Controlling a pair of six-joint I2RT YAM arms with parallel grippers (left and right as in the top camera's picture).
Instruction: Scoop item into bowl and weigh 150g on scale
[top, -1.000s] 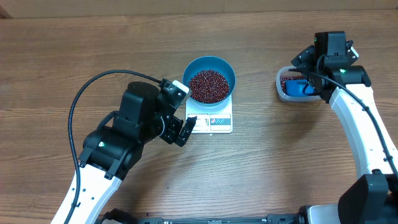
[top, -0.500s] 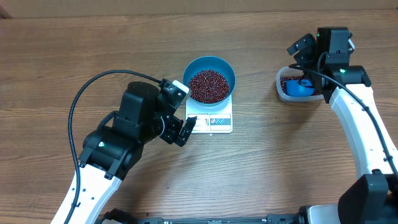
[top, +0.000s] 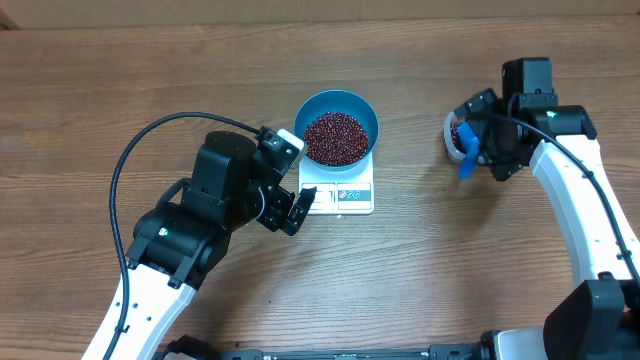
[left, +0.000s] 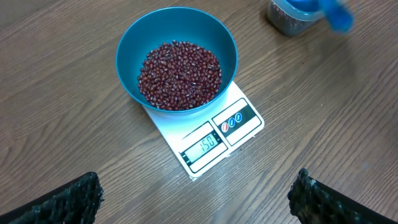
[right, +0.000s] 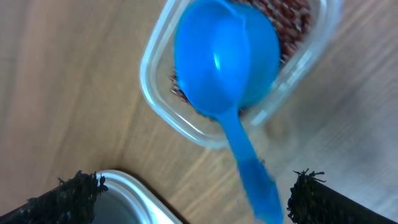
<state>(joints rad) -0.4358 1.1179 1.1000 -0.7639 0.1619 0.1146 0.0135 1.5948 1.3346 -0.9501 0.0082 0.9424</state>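
Both pincers gape empty. Dark red-brown beans (left: 179, 74) sit in the round blue bowl (left: 127, 62) on the flat white scale (left: 214, 134), near the left pincer (left: 196, 202). The right pincer (right: 196, 196) hovers over a blue plastic scoop (right: 227, 56) overhanging its clear tub (right: 161, 93); a nudge could topple it, scattering beans.

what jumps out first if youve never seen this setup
The deep blue bowl, heaped with red-brown beans, sits on the white scale at mid-table, and its display reads 150. At the right, a blue scoop lies in the clear tub with its handle sticking out over the rim, the right gripper open above it.
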